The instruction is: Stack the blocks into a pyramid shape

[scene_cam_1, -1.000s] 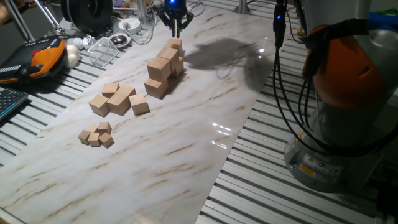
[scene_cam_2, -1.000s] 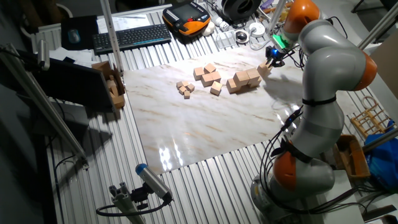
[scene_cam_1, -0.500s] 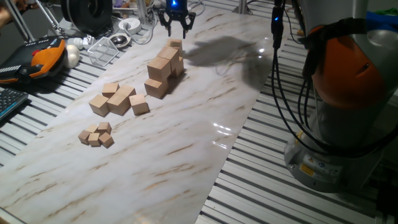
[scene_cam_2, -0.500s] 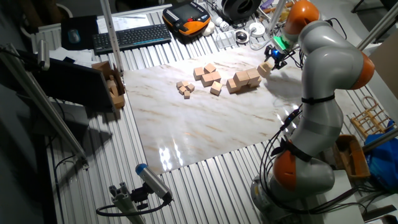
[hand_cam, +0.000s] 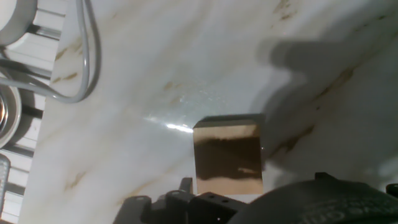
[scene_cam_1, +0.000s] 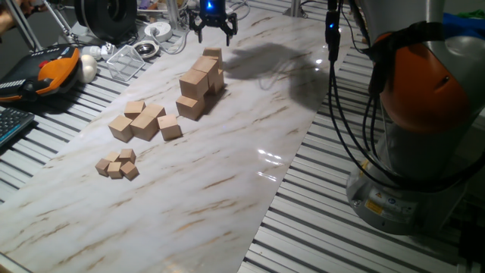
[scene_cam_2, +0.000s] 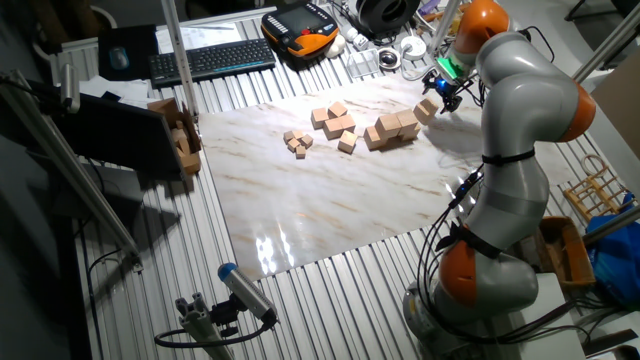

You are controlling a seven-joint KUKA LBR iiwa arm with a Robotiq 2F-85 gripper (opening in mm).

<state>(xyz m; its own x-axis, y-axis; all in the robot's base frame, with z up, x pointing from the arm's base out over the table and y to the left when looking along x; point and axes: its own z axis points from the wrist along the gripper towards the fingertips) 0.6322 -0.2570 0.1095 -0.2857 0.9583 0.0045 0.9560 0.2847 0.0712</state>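
Blocks [scene_cam_1: 201,82] sit clustered at the far end of the marbled surface [scene_cam_1: 227,189], some stacked, one [scene_cam_1: 213,54] on top at the far edge. Pincer [scene_cam_1: 211,27] hangs just above that one, fingers spread wide, empty. Hand view: one block [hand_cam: 227,157] directly below. Medium cubes [scene_cam_1: 144,121] and tiny cubes [scene_cam_1: 117,164] lie nearer.

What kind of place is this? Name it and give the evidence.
Probably a robotics lab: a KUKA arm mounted beside a slatted aluminium table, a teach pendant and keyboard nearby, and wooden blocks on a marble-patterned board.
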